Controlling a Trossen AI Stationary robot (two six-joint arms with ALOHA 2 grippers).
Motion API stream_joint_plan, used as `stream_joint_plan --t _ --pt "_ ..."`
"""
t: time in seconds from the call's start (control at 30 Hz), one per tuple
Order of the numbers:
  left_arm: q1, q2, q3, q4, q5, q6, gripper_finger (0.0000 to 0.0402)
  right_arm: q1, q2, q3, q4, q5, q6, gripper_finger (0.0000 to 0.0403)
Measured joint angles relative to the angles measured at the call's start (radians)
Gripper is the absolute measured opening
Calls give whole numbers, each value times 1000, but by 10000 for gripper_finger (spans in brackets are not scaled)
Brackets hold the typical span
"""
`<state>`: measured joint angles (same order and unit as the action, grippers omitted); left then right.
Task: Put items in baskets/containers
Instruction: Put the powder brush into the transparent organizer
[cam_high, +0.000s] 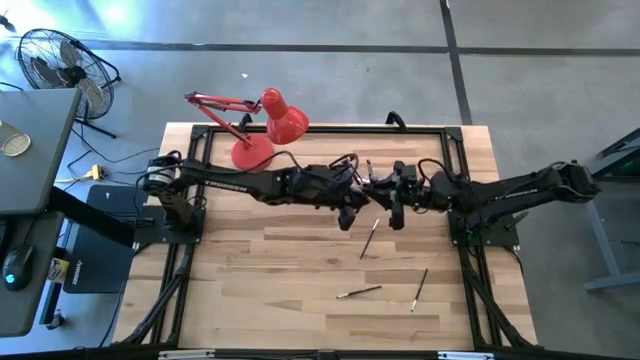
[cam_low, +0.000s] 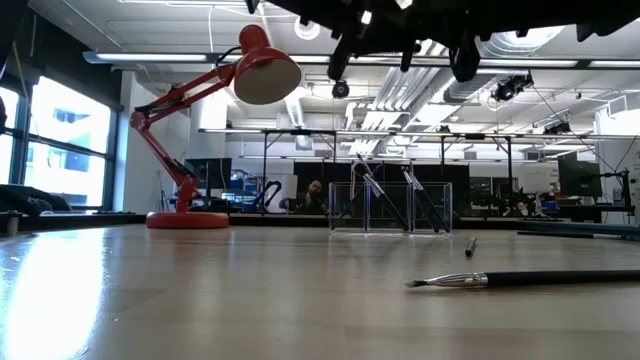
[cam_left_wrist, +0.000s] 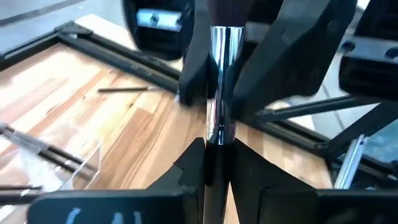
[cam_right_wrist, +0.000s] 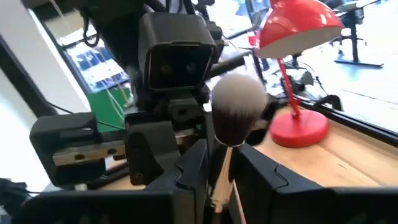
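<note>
Wrist views show both grippers, left gripper (cam_left_wrist: 216, 155) and right gripper (cam_right_wrist: 219, 165), clamped on one brush (cam_left_wrist: 222, 74), above the table's (cam_high: 300, 300) middle.

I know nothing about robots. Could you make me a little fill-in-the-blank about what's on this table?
1. The desk lamp at the back is ___.
2. ___ loose brushes lie flat on the table.
3. The left pincer and right pincer both grip one brush, which has a ___ metal collar.

Missing words: red; three; silver.
</note>
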<state>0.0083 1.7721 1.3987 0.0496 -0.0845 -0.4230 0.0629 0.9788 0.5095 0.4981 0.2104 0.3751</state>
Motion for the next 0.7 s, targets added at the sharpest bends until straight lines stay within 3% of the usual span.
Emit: stream_joint_plan --t 0.17,0.33,0.4,0.6,0.7 --pt "18 -24 0 -40 -24 32 44 -12 -98 0 -145 41 -12 70" --pt "54 -57 -5 -194 -71 53 44 -17 -208 0 -315 72 -17 70" --pt "69 -78 -50 -179 -71 58 44 -17 -242 2 -361 73 -17 71" --pt "100 -99 -292 211 -58 57 44 -17 -275 2 -478 126 21 71" --pt "118 -96 -410 517 -57 106 44 -17 -261 0 -514 151 50 71"
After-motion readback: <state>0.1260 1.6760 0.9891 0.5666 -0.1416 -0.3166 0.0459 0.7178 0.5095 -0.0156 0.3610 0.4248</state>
